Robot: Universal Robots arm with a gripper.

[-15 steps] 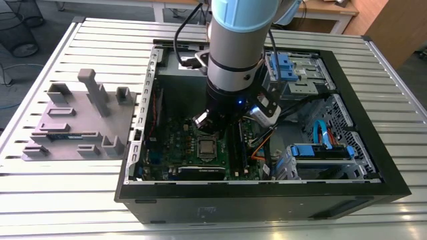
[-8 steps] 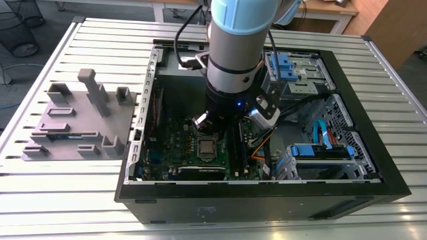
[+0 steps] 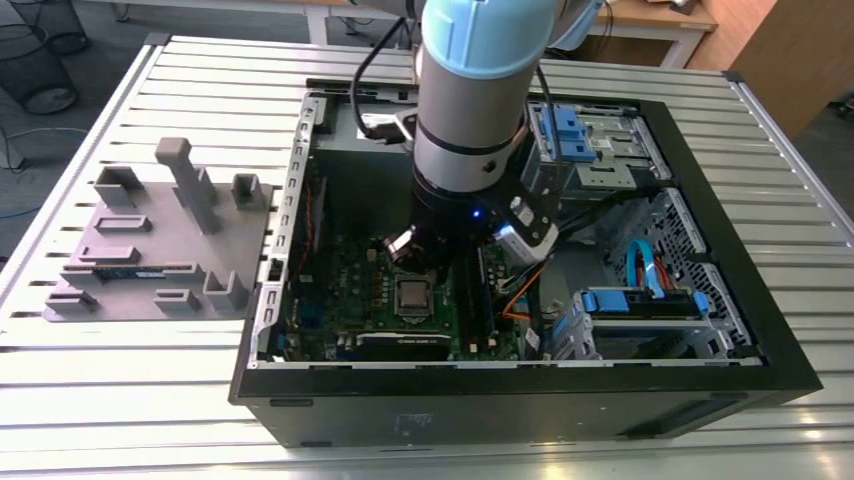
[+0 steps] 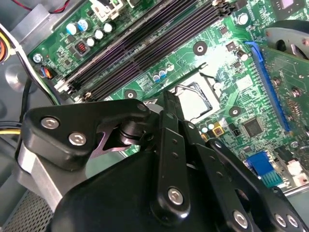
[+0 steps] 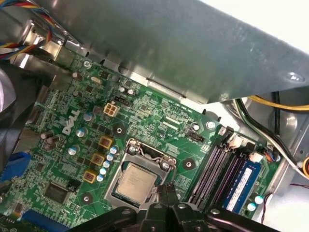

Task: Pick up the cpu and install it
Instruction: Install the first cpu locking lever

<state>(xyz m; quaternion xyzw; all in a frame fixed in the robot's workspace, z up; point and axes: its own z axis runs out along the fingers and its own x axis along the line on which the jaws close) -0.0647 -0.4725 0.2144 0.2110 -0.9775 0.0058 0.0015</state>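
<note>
- The open computer case [image 3: 694, 330] lies on the slatted table [image 3: 120, 400], a grey fixture tray [image 3: 147, 250] beside it at the exterior view's left.
- The arm [image 3: 467, 110] reaches down over the green motherboard [image 5: 159, 121].
- The gripper [image 5: 166, 193] hangs just above the socket frame [image 5: 126, 159], fingers [image 5: 170, 189] pressed together and empty.
- The cpu [image 5: 136, 181] sits flat inside that socket.

The cpu [image 5: 137, 182] has a dull silver metal top, seated in a shiny bare-metal socket frame [image 5: 126, 155] on a glossy green circuit board [image 5: 159, 123]. The gripper [image 4: 166, 104] is matt black plastic-looking linkage with bright metal screws. In the exterior view, the computer case [image 3: 534, 405] is smooth black, resting on a ribbed pale metal table [image 3: 147, 400].
</note>
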